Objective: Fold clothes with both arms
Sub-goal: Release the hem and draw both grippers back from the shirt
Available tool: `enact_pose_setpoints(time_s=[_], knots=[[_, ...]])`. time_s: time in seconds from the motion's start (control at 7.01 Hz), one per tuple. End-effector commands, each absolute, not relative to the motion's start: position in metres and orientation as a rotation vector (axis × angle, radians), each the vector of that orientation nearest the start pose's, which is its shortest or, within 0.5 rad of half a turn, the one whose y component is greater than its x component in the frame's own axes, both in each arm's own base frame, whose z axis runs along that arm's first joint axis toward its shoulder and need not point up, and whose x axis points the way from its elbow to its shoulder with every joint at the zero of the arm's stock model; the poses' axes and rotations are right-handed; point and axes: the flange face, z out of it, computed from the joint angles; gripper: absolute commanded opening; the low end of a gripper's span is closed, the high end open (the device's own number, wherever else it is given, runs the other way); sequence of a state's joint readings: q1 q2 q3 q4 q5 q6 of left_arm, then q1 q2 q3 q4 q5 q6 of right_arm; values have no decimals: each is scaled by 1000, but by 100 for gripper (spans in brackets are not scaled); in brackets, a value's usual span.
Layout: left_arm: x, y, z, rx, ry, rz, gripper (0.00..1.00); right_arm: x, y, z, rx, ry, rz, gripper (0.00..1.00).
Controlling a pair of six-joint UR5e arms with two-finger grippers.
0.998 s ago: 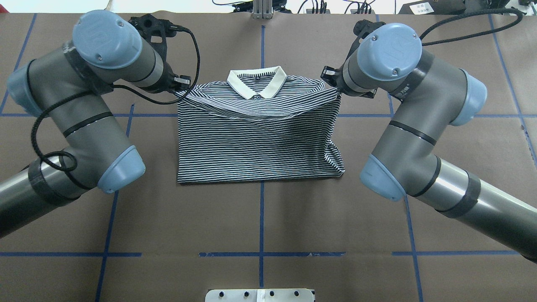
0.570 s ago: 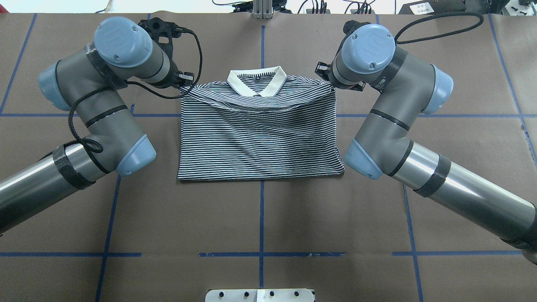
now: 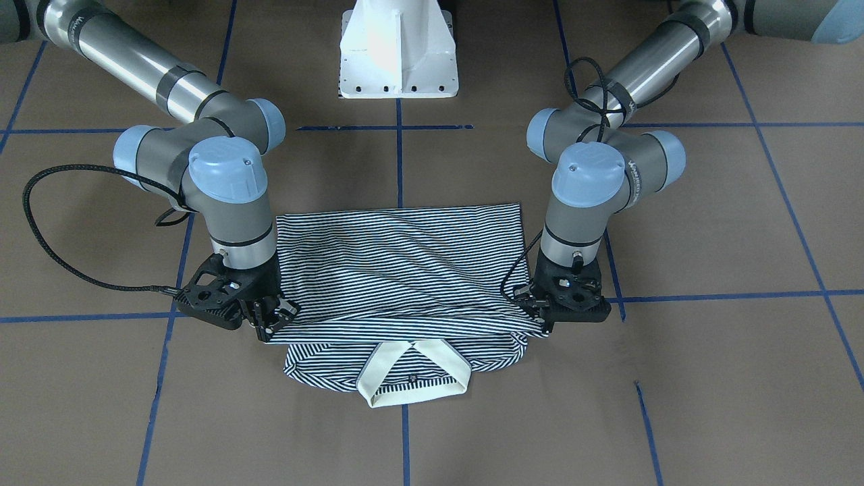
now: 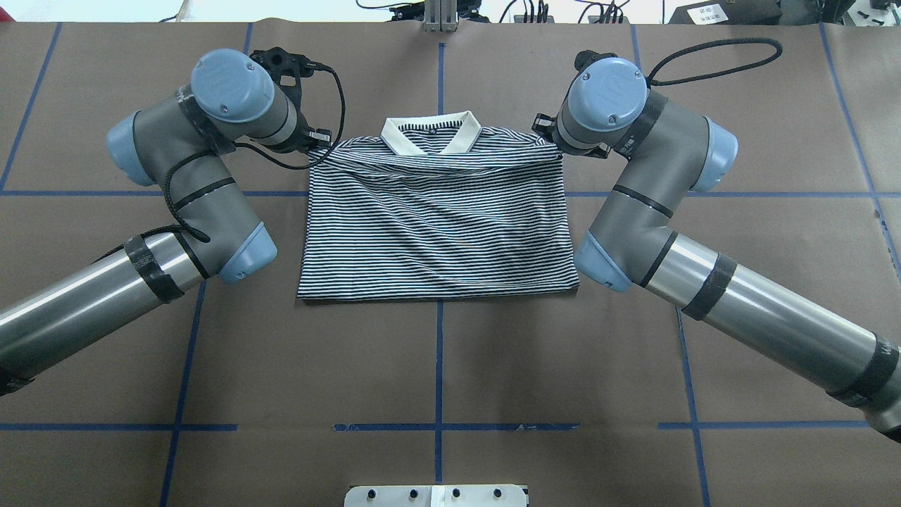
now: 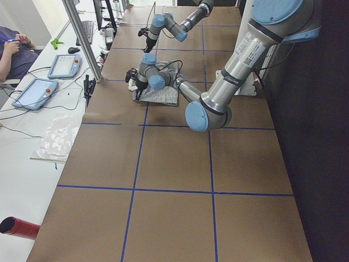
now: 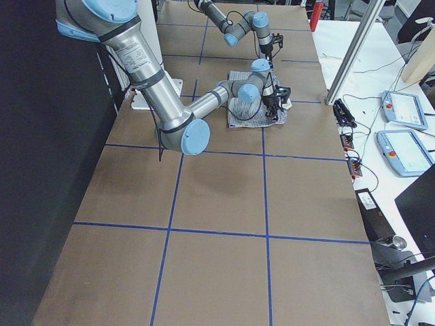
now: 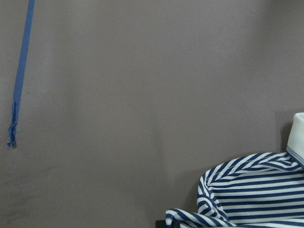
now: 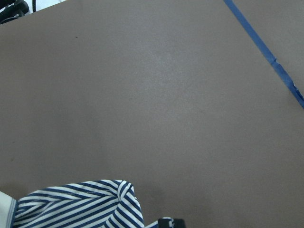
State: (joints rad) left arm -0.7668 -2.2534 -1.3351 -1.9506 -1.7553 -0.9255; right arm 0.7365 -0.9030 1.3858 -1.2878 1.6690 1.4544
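Navy-and-white polo shirt (image 4: 436, 225): lies flat on the brown paper counter (image 4: 436, 366), centred on the middle blue tape line (image 4: 439, 352), in the half away from the robot, well clear of both side edges.
Shape now: a neat rectangle with no sleeve sticking out. The lower half is doubled up over the chest, and the crease is the edge nearest the robot.
Collar (image 4: 431, 134): cream, uncovered, pointing to the counter's far edge. A narrow band of shoulder shows beside it.
Upper layer: its free edge runs straight across just short of the collar, pulled fairly taut between the two hands, with soft diagonal wrinkles over the middle.
Left hand (image 3: 542, 321): low at the layer's corner on its own side, fingers pinched narrow on the striped cloth.
Right hand (image 3: 272, 320): at the opposite corner, likewise closed on the cloth, touching or almost touching the counter.
Wrist views: only bare paper and a curl of striped fabric at the lower edge; the fingers are barely visible.
Done, by my reading: sleeves tucked in and the bottom-to-top fold carried across and lowered into place.
Left to do: let go of both corners, lift the arms away, and possibly make one more fold to get a smaller packet.
Risk: a corner may drag along when a hand lifts away and spoil the straight edge.
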Motion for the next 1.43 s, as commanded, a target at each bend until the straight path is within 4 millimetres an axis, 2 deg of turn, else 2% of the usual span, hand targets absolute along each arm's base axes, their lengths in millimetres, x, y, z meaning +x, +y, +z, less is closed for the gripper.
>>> enact_pose_setpoints(time_s=[0.0, 0.14, 0.29, 0.43, 0.57, 0.71, 0.86, 1.14, 1.28], knots=[[447, -596, 304, 495, 752, 108, 100, -472, -595, 312, 265, -743, 481, 100], [428, -571, 307, 488, 795, 138, 100, -467, -596, 315, 264, -742, 430, 100], [413, -552, 305, 481, 835, 158, 100, -449, -600, 318, 259, -757, 341, 100], [407, -535, 309, 478, 854, 156, 100, -425, -587, 337, 271, -752, 290, 100], [405, -518, 314, 457, 874, 138, 100, -410, -577, 350, 285, -739, 254, 100], [416, -497, 317, 432, 913, 122, 100, -409, -575, 350, 289, -740, 252, 100], [419, -494, 316, 429, 921, 120, 100, -409, -575, 350, 288, -741, 250, 100], [444, -468, 325, 366, 942, 103, 100, -396, -581, 348, 260, -767, 251, 100], [458, -446, 332, 318, 995, 47, 78, -391, -584, 348, 258, -771, 243, 100]])
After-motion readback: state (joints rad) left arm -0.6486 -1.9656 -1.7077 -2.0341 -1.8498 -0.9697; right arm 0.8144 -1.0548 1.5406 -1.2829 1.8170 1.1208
